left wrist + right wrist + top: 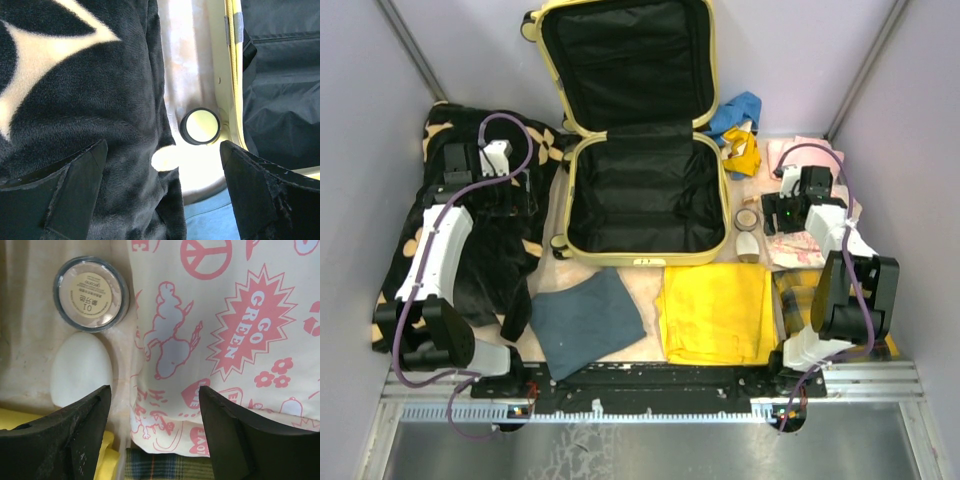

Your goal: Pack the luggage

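Note:
The pale-yellow suitcase [645, 195] lies open at the table's centre, its black-lined lid [625, 60] propped up at the back; nothing shows inside. My left gripper [508, 198] is open and empty over the black blanket with tan flowers [470, 250], just left of the suitcase. The left wrist view shows the gripper [162, 150], the blanket [75, 90], a suitcase wheel [200, 126] and the yellow rim [232, 75]. My right gripper [782, 215] is open and empty over a cream cloth with pink prints [225, 340]; its wrist view shows it [155, 390] above the cloth's edge.
A folded blue-grey cloth [585, 320], a yellow cloth [715, 312] and a plaid cloth [800, 295] lie in front. A round jar [747, 218] and a white egg-shaped object [748, 245] sit right of the suitcase. Blue [735, 112] and yellow [740, 150] items lie behind.

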Motion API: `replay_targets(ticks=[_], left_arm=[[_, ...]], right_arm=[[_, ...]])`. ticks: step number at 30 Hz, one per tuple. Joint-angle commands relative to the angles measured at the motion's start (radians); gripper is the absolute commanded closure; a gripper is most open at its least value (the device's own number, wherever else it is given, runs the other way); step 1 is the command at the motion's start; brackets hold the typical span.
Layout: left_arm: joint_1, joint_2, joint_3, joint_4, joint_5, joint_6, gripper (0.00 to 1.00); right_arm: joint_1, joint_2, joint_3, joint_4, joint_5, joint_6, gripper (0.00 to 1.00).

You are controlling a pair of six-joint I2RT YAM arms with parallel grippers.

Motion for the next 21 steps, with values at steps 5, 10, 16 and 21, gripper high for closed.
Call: replay_targets(ticks=[5, 10, 16, 21], left_arm=[[-0.008, 0.03, 0.03, 0.003, 0.022, -0.014, 0.0], [-0.007, 0.034, 0.03, 0.004, 0.022, -0.012, 0.0], [-0.007, 0.037, 0.031, 0.005, 0.024, -0.012, 0.0], [-0.007, 0.039, 0.031, 0.005, 0.018, -0.014, 0.0]], right_arm=[[0.06, 0.074, 0.03, 0.135, 0.098, -0.012, 0.29], [0.08, 0.179, 0.003, 0.196, 0.187, -0.03, 0.31], [0.08, 0.279, -0.042, 0.249, 0.261, -0.053, 0.41], [0.08, 0.302, -0.068, 0.264, 0.273, -0.053, 0.62]])
